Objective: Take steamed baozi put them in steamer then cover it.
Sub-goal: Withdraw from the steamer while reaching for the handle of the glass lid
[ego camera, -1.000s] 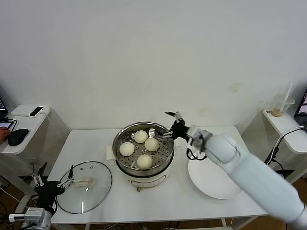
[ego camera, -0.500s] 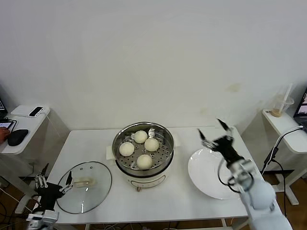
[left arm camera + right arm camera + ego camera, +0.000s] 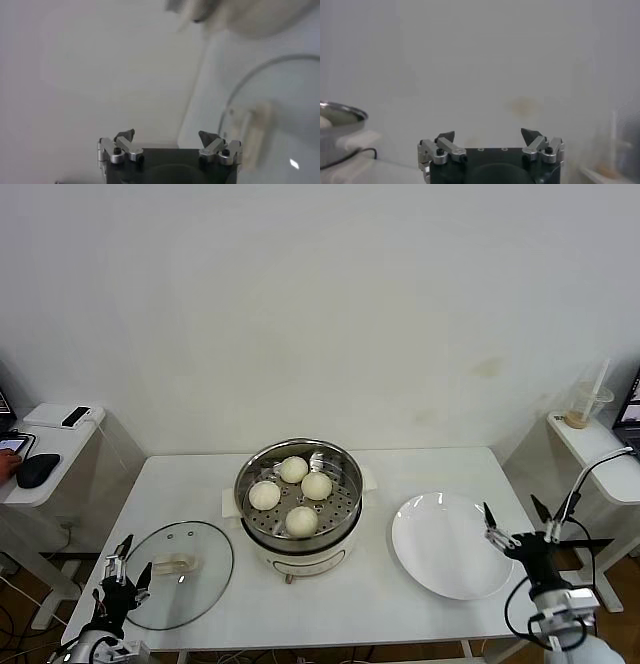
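Now four buns (image 3: 290,494) sit in the steamer (image 3: 345,474) at centre; the lid (image 3: 200,579) waits lower left beside the wide-open, empty left gripper (image 3: 127,569); the right gripper (image 3: 515,534) idles open, empty, lower right.

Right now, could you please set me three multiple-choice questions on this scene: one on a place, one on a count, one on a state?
1. Where does the cover lie?
A. on the steamer
B. on the table left of the steamer
C. on the plate

2. How many steamed baozi sit in the steamer?
A. two
B. three
C. four

3. What is the right gripper doing?
A. open, holding nothing
B. shut on a bun
C. shut on the cover

Answers: 1 B, the glass lid rests flat on the table. 2 C, four buns show on the perforated floor. 3 A, its fingers stand spread beside the plate.
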Robot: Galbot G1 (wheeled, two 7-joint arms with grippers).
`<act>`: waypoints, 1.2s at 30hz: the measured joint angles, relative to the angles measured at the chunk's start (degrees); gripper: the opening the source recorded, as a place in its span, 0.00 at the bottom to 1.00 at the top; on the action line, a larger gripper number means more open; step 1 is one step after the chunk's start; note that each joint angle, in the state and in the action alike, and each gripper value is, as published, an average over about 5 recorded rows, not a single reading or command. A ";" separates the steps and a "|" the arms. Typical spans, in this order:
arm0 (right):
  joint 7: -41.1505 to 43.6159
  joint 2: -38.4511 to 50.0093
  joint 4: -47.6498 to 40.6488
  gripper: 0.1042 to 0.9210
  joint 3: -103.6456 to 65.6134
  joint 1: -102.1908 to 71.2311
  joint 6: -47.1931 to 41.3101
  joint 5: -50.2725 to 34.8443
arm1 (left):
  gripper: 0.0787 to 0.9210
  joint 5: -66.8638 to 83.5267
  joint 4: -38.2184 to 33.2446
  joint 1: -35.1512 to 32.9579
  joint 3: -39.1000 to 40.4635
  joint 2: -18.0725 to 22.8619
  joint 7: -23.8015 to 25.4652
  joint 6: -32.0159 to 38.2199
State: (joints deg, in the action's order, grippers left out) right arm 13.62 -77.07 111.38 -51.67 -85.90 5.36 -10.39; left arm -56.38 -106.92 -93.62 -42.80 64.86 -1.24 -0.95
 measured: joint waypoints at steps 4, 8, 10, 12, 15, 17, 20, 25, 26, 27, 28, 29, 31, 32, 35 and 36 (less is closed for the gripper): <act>0.14 -1.21 0.69 0.88 -1.64 -2.04 0.33 -0.15 | 0.88 -3.57 1.58 0.69 0.70 -0.48 0.32 0.26; 0.16 -2.19 1.08 0.88 -2.79 -3.67 0.90 -0.18 | 0.88 -5.90 3.14 1.36 1.36 -0.69 0.47 0.50; 0.14 -2.58 1.11 0.88 -3.23 -4.36 1.15 -0.15 | 0.88 -6.86 3.86 1.81 1.72 -0.67 0.58 0.59; 0.12 -2.98 1.07 0.88 -3.60 -4.96 1.37 -0.10 | 0.88 -7.68 4.48 2.25 2.11 -0.58 0.67 0.64; 0.08 -3.57 0.99 0.88 -4.05 -5.71 1.69 -0.03 | 0.88 -8.75 5.29 2.89 2.67 -0.47 0.72 0.71; 0.07 -3.94 0.97 0.88 -4.31 -6.16 1.91 0.06 | 0.88 -9.26 5.80 3.34 2.99 -0.48 0.73 0.74; 0.07 -4.43 0.94 0.88 -4.64 -6.76 2.15 0.28 | 0.88 -9.71 6.55 4.02 3.47 -0.63 0.77 0.78; 0.16 -5.15 0.65 0.88 -4.84 -7.31 2.41 0.78 | 0.88 -9.99 7.75 5.44 4.45 -0.80 0.90 0.77; 0.17 -5.29 0.59 0.88 -4.86 -7.39 2.44 0.88 | 0.88 -10.02 7.99 5.76 4.66 -0.79 0.93 0.75; 0.19 -5.42 0.54 0.88 -4.88 -7.47 2.47 0.97 | 0.88 -10.07 8.25 6.12 4.89 -0.77 0.96 0.72; 0.21 -5.52 0.51 0.88 -4.93 -7.56 2.49 1.05 | 0.88 -10.15 8.52 6.49 5.13 -0.73 0.97 0.71; 0.22 -5.59 0.49 0.88 -4.99 -7.65 2.50 1.11 | 0.88 -10.23 8.80 6.85 5.38 -0.68 0.96 0.70; 0.26 -5.68 0.45 0.88 -5.12 -7.81 2.51 1.23 | 0.88 -10.40 9.42 7.65 5.90 -0.55 0.90 0.67; 0.28 -5.72 0.41 0.88 -5.19 -7.88 2.51 1.30 | 0.88 -10.47 9.71 8.05 6.16 -0.50 0.87 0.66; 0.46 -5.85 0.18 0.88 -5.26 -8.04 2.53 1.61 | 0.88 -10.65 10.69 9.36 6.91 -0.42 0.67 0.66; 0.53 -5.92 0.07 0.88 -5.25 -8.06 2.55 1.75 | 0.88 -10.69 11.06 9.84 7.15 -0.41 0.56 0.69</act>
State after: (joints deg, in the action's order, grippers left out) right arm 14.16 -82.99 111.44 -56.92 -93.97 7.91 -8.64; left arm -67.08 -95.86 -83.78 -35.65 64.45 -0.68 -0.26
